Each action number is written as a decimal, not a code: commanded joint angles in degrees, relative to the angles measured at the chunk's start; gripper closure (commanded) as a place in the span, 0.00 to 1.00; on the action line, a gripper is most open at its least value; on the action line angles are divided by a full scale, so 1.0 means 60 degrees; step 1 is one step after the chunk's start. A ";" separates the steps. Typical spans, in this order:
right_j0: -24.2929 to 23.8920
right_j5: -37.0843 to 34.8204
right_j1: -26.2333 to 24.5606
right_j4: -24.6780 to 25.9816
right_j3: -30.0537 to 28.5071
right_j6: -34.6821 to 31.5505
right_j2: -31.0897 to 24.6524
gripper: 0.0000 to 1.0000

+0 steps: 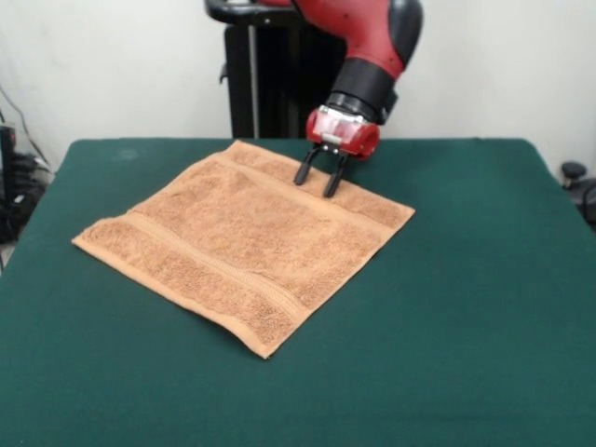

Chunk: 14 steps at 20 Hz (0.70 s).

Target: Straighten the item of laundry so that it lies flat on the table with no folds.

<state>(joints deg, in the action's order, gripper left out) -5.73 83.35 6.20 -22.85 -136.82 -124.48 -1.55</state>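
Front view is showing the gripper (318,182) hanging from the red and black arm (372,47), its two dark fingers (304,169) spread wide apart and gripping nothing. Their tips are sitting at or just above the towel (244,240), on the woven band by its far edge; contact is hard to tell. The towel is lying spread out flat on the green table (466,307), stretching from the fingers toward the camera and leftward.
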 commanded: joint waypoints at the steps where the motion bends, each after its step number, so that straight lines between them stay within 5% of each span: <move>1: -0.0918 -0.5675 0.0976 0.1439 0.0296 0.1809 0.0026 0.00; 8: -0.0582 -0.6253 0.0819 0.2055 0.0819 0.1126 0.0476 0.00; 14: 0.0388 -0.6495 0.0438 0.1535 0.1279 -0.0051 0.0254 0.00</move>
<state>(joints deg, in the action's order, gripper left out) -8.34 58.85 14.96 -11.22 -135.40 -124.48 3.65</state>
